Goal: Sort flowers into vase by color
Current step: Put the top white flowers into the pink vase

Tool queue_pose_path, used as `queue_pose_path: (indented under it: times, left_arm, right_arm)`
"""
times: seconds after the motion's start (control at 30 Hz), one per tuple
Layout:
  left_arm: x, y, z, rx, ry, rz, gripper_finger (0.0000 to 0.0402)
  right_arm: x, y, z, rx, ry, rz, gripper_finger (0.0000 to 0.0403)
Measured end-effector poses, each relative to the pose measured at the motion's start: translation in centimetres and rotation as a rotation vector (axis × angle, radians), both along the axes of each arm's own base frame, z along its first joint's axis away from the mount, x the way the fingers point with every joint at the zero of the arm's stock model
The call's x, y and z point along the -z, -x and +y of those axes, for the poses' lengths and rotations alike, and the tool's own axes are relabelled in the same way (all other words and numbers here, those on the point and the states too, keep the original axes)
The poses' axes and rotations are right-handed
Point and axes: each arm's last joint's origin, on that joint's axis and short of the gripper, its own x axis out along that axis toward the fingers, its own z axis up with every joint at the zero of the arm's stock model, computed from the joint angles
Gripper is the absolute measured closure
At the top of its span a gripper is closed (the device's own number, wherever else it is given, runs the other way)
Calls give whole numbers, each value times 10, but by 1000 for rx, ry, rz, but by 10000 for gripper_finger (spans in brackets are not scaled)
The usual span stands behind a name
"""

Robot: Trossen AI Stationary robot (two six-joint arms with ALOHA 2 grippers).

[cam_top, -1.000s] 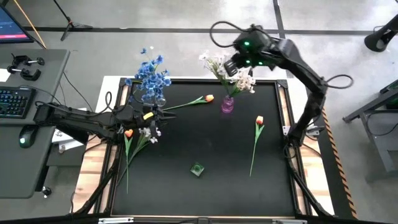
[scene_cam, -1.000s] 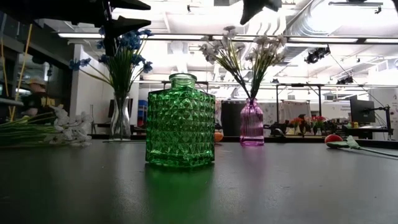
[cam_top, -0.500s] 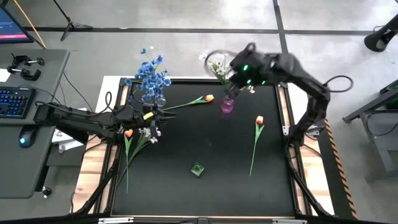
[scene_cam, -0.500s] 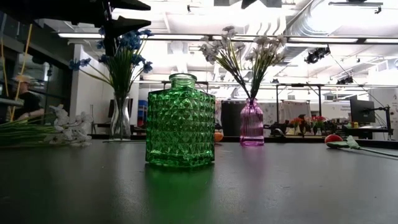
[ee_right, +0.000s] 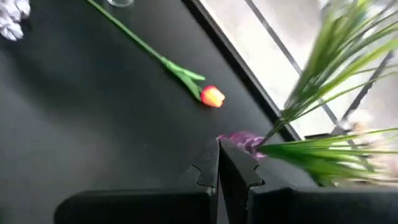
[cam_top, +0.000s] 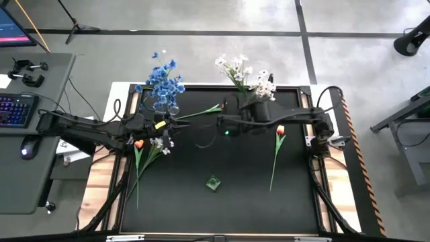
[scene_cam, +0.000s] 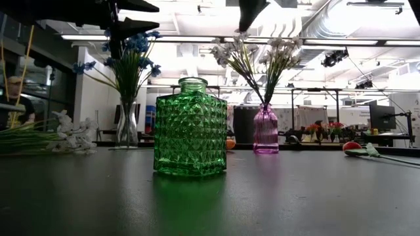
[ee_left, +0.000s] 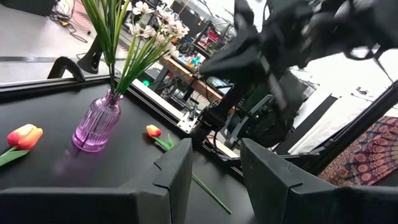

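1. Right gripper (ee_right: 219, 163) has its fingers pressed together, holding nothing, high over the table by the purple vase (cam_top: 246, 107) of white flowers (cam_top: 259, 84)
2. Left gripper (cam_top: 169, 124) waits half-open near the blue flowers (cam_top: 162, 82)
3. Orange tulips (cam_top: 279, 131) lie loose on the table (cam_top: 222, 154)

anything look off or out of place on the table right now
The green vase stands empty while orange tulips and white flowers lie flat on the table. Nothing looks spilled or broken.
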Motion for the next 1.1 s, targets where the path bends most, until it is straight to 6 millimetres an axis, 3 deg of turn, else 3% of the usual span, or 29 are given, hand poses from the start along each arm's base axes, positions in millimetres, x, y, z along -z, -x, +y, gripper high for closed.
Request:
queue_pose_path:
  times: [0.23,0.37,0.53,0.63,0.87,0.97,1.1]
  left_arm:
    - [0,0,0,9,12,-4,279]
    - [0,0,0,11,14,-4,279]
    - [0,0,0,12,22,-6,279]
    - [0,0,0,12,23,-6,279]
    - [0,0,0,12,37,-8,279]
    - [0,0,0,6,37,-9,279]
    - [0,0,0,3,36,-8,279]
  right_arm:
    - [60,13,-9,109,-146,-143,403]
    - [66,17,-29,203,-203,-308,403]
    - [81,14,-62,351,-172,-261,403]
    - [80,5,-73,365,-139,-262,403]
    - [65,-3,-76,312,-53,-241,388]
    - [59,2,-80,312,-42,-190,350]
    - [50,4,-87,276,-20,-153,270]
